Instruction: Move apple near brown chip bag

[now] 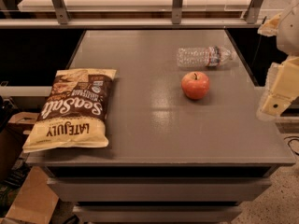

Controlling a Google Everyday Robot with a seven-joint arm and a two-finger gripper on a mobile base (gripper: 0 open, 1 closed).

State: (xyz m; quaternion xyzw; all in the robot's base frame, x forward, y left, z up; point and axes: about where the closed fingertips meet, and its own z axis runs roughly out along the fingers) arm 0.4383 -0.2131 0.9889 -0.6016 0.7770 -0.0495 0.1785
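Nearest, at the front left of the table (187, 139), lies the bag (72, 108). It is flat, with the printed side up and one short end at the table's front edge. At the right, outside the table's right edge, hangs the gripper (279, 94). Only a part of it is in view, and it is spread wide. It touches nothing and, as far as can be seen, it carries nothing. Farther back, right of the centre, stands the apple (195, 85) with its stem up. It is well apart from the bag and nearer to the gripper. Just behind the apple lies the bottle (204, 57) on its side, near but not touching.

The step in hand, I judge, is the reach to the apple; nothing is grasped yet. To do it well, the gripper should come from above or from the front right, so it does not knock the bottle. The apple is round and may roll, so the grasp should be centred on its widest part. Then it should go left and be set on the bare table just beside the bag, not on it.
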